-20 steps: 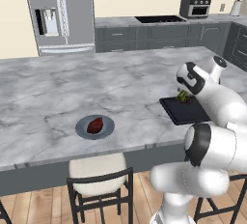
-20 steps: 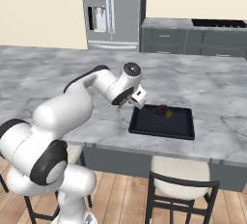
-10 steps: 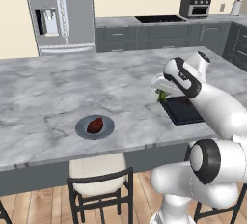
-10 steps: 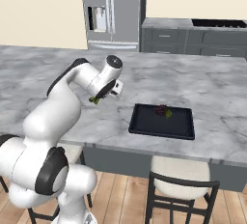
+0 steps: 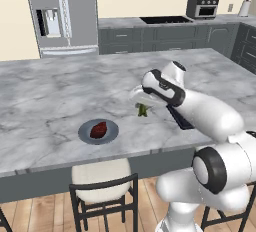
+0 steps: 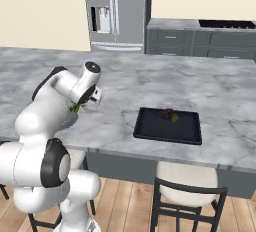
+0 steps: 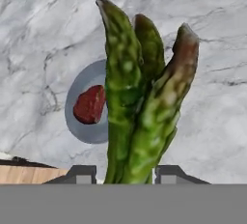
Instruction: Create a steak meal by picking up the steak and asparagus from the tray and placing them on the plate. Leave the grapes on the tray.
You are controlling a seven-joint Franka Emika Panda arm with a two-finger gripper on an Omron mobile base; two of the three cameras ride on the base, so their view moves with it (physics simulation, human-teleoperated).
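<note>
The fingers have carried the asparagus off the tray, gripping it; steak on plate, apparently grapes left.

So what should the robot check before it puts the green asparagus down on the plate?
1. Asparagus held between the fingers of the gripper: ok, the stalks stick up from between the two tips.
2. Steak already on the plate: ok.
3. Bare room on the plate next to the steak: ok, grey rim and floor show around it.
4. Gripper over the plate: not ok, in the left base view the asparagus hangs over the counter to the right of the plate.
5. Grapes left on the tray: ok.
6. Nothing on the counter between gripper and plate: ok.
</note>
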